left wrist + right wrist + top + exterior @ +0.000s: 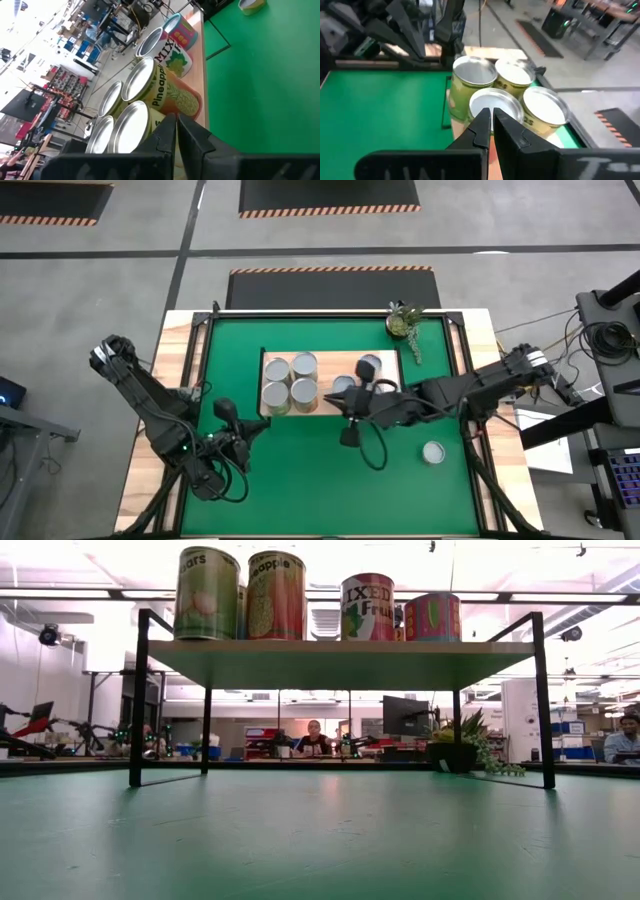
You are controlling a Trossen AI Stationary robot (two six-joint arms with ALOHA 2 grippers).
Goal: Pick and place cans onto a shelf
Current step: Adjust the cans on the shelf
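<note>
My left end effector (232, 442) sits low in the frame over the green mat (300, 480), fingers (167, 135) pinched together, nothing in them. One loose can (433, 452) stands on the mat at lower right. Mid-frame, my right end effector (350, 420) is by the shelf (330, 385) edge, fingers nearly touching, empty too. The shelf carries a cluster of four cans (290, 383) on its left side and more cans (369, 366) to the right. The potted plant (403, 321) is at the tabletop's upper right.
</note>
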